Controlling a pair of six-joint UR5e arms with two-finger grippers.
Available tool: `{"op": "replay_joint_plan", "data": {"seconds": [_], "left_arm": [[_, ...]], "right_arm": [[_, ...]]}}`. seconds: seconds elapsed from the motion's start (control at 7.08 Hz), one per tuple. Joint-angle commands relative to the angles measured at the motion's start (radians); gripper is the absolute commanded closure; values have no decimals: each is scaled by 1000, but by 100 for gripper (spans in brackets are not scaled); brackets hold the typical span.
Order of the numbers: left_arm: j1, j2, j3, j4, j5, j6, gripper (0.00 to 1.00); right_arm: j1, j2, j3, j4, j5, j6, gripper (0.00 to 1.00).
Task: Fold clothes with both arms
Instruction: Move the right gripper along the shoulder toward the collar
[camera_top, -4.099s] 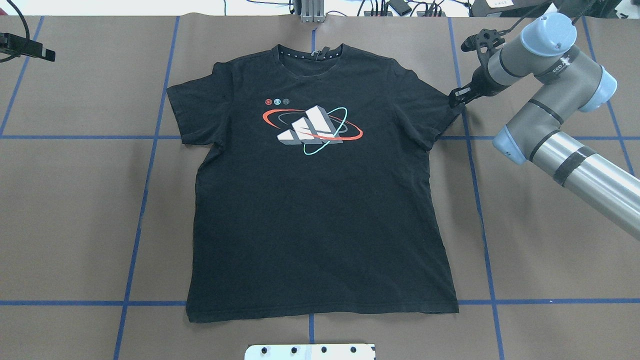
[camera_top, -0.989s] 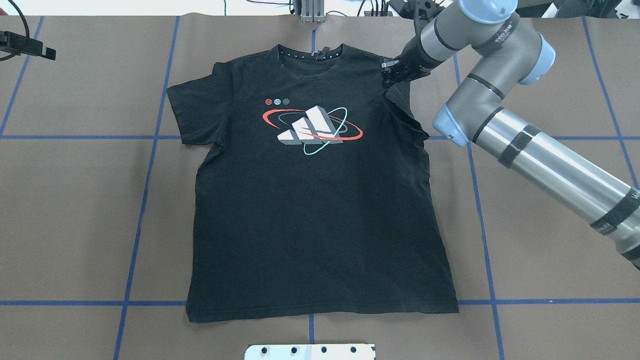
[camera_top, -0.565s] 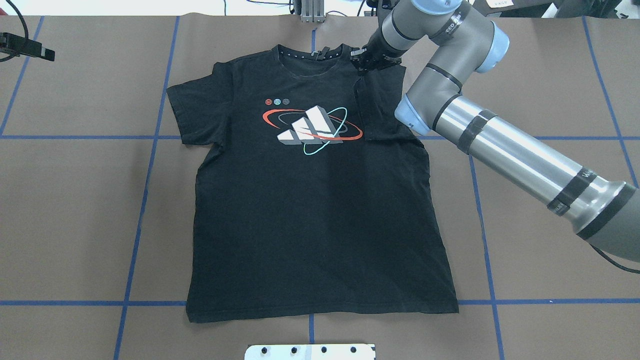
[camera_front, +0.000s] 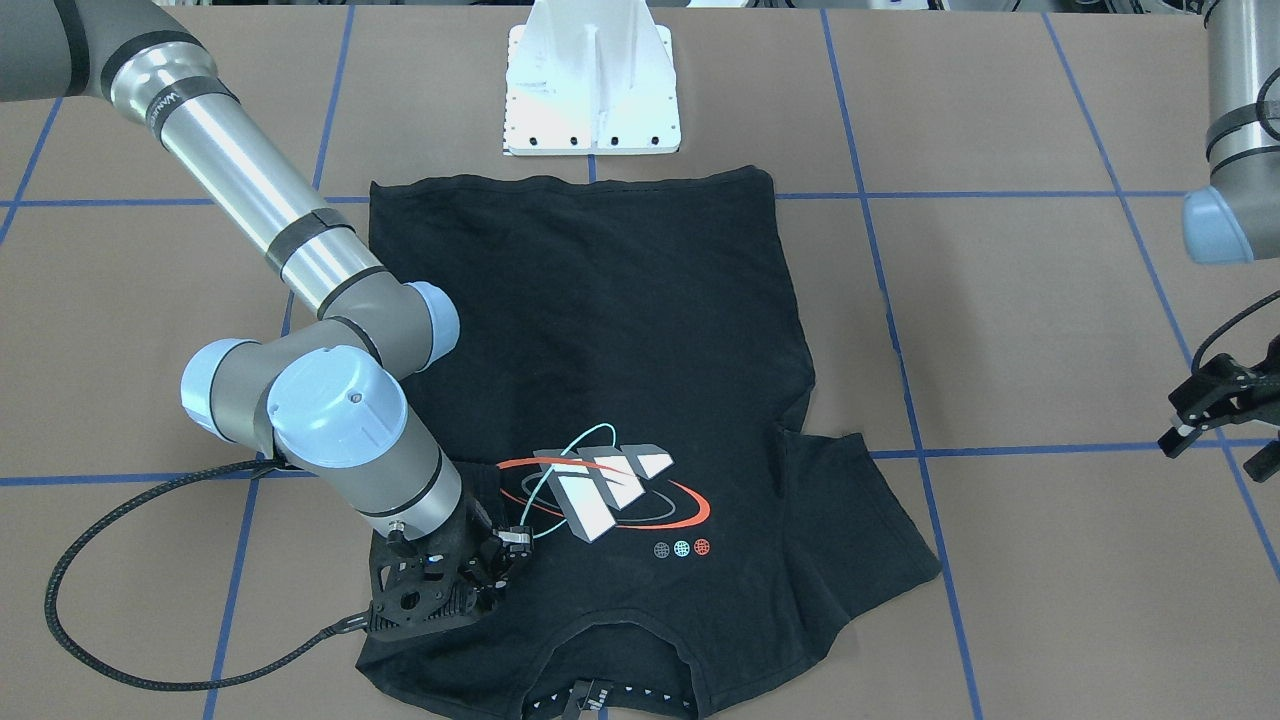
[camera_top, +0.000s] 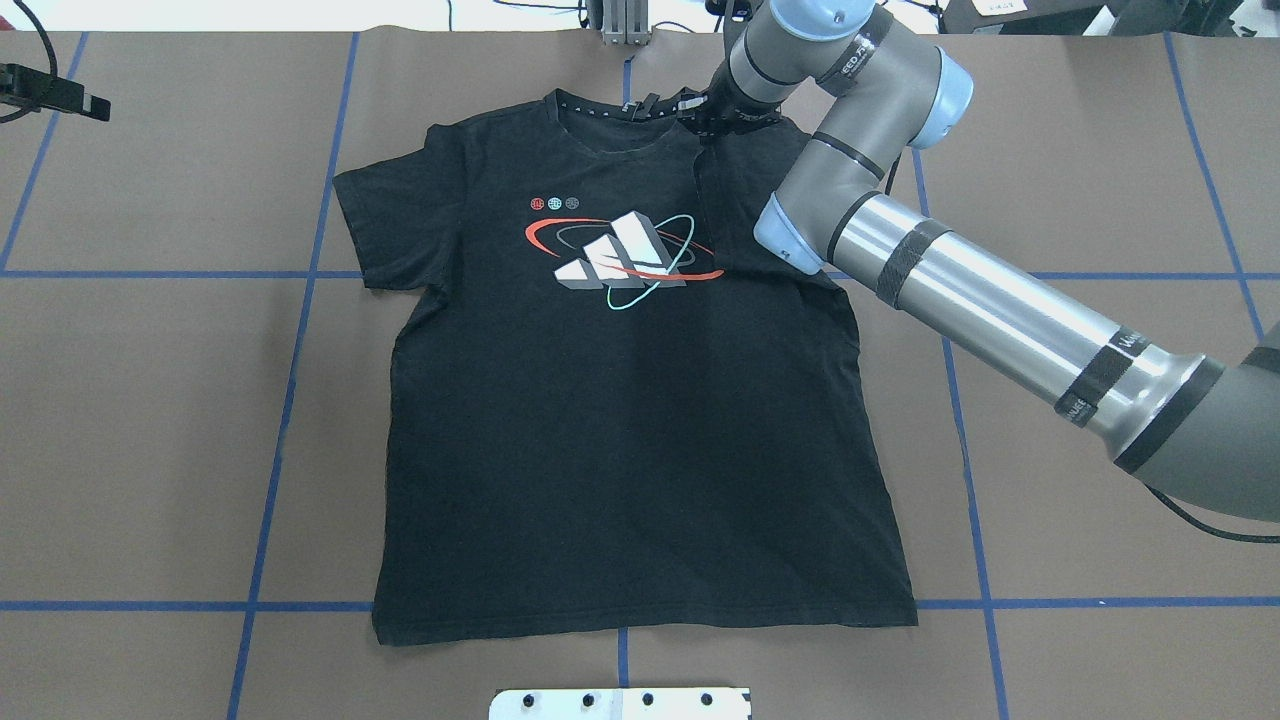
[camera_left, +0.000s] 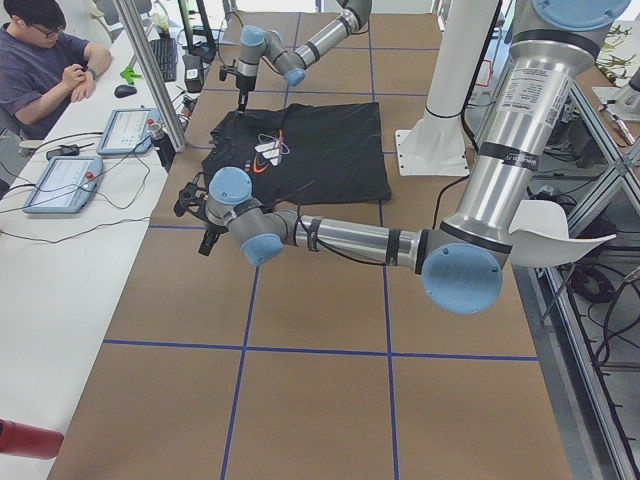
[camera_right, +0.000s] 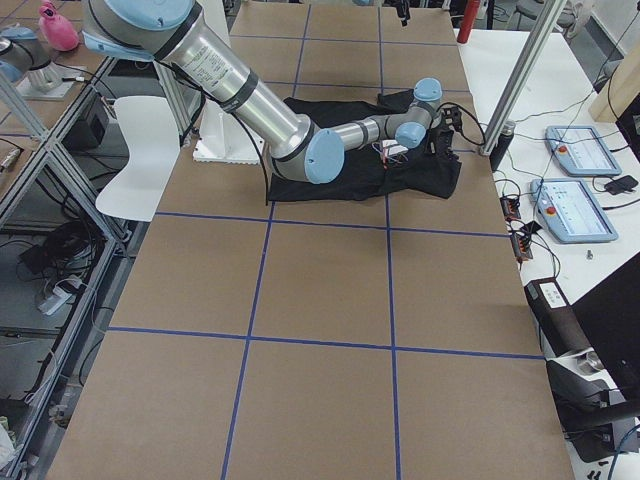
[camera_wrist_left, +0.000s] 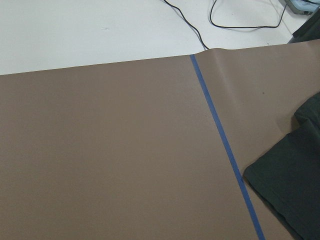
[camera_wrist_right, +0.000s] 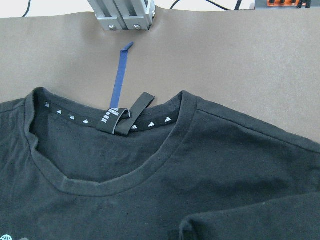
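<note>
The black T-shirt (camera_top: 620, 420) lies flat, logo up, collar toward the table's far edge; it also shows in the front view (camera_front: 600, 320). My right gripper (camera_top: 703, 122) sits just right of the collar, shut on the shirt's right sleeve (camera_top: 740, 200), which is folded inward over the shoulder and touches the logo's edge. Facing the robot, the same gripper (camera_front: 505, 560) is low over the cloth. In the right wrist view the collar (camera_wrist_right: 115, 180) shows below the bare table and no fingers show. My left gripper (camera_front: 1178, 420) hangs open off the shirt, beyond the flat left sleeve (camera_front: 860, 520).
The white pedestal base (camera_front: 592, 90) stands at the hem side. An aluminium post (camera_wrist_right: 125, 12) rises behind the collar. Blue tape lines (camera_top: 290, 350) grid the brown table. A person (camera_left: 40, 50) sits at a side table with tablets beyond the far edge.
The right arm has swept left, carrying the right sleeve from the shirt's outer edge to beside the collar, so the sleeve now lies folded over the chest. The left gripper has stayed put.
</note>
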Motion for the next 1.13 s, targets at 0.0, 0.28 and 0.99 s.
{"op": "replay_joint_plan", "data": {"seconds": [0.0,0.28,0.99], "left_arm": [[0,-2,0,0,2,-3,0],[3,-14,2,0,2,-52,0],[229,-98,46,-156,166,-374,0]], "right_arm": [[-1,2,7,5,-5,8,0],[14,2,40,5,30,26,0],[86,-128,223,3,161,77,0]]}}
